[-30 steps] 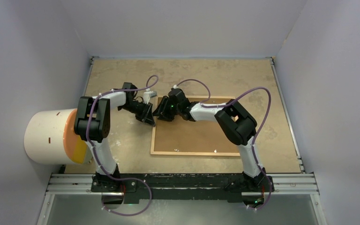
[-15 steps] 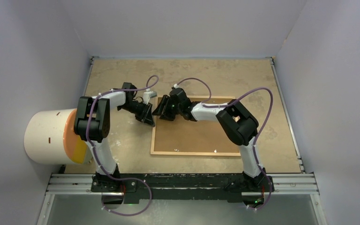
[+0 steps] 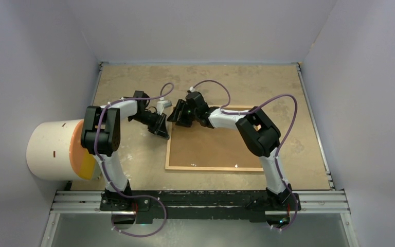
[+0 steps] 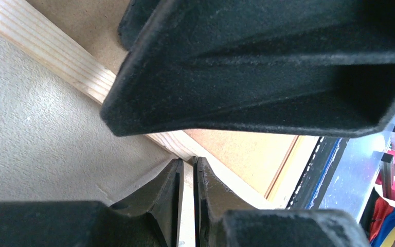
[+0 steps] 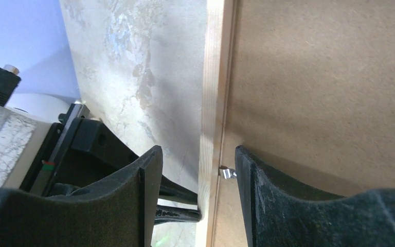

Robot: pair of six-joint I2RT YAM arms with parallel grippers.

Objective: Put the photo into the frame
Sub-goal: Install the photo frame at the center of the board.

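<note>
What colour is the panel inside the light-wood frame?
Plain brown fibreboard panel; shows best in the top external view.

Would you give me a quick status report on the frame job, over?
Left gripper nearly shut at frame edge. Right gripper open, straddling its left moulding by a metal tab. Backing board sits in frame; photo not in view.
</note>
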